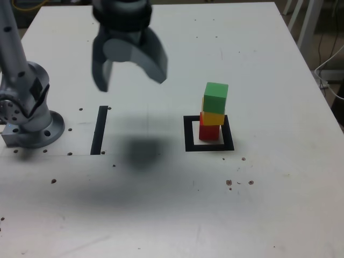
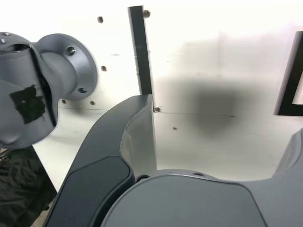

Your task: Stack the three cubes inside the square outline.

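Three cubes stand stacked in the exterior view: the red cube at the bottom, the yellow cube on it, the green cube on top, turned a little askew. The stack rests inside the black square outline on the white table. My gripper hangs high above the table, well to the exterior view's left of the stack, open and holding nothing. In the wrist view one dark finger shows, and only an edge of the square outline appears; the cubes are out of that view.
A straight black tape strip lies between the arm's grey base and the square. Small screw holes dot the white table. Its edges and chair legs show at the exterior view's top right.
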Controlling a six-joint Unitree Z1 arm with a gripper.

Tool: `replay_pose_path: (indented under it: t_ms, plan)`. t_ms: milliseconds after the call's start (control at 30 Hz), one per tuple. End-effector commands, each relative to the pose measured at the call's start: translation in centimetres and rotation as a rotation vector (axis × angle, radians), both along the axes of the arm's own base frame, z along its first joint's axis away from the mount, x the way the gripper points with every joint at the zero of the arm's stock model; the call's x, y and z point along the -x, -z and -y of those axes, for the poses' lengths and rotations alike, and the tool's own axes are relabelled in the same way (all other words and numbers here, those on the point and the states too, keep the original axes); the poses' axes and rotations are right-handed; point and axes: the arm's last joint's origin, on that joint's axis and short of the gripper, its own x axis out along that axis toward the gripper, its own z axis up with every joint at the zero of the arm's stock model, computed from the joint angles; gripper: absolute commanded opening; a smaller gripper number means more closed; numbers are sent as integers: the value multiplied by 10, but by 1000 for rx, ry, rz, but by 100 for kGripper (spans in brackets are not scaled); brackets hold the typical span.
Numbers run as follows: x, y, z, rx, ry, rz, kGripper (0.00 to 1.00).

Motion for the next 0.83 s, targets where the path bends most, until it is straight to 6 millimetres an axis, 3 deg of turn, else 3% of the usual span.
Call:
replay_pose_path:
  t_ms: [0, 467, 800]
  plan:
    - [12, 10, -1, 9, -13, -4, 99]
    - [56, 76, -3, 61, -37, -66, 99]
    - [62, 88, -3, 73, -41, -71, 99]
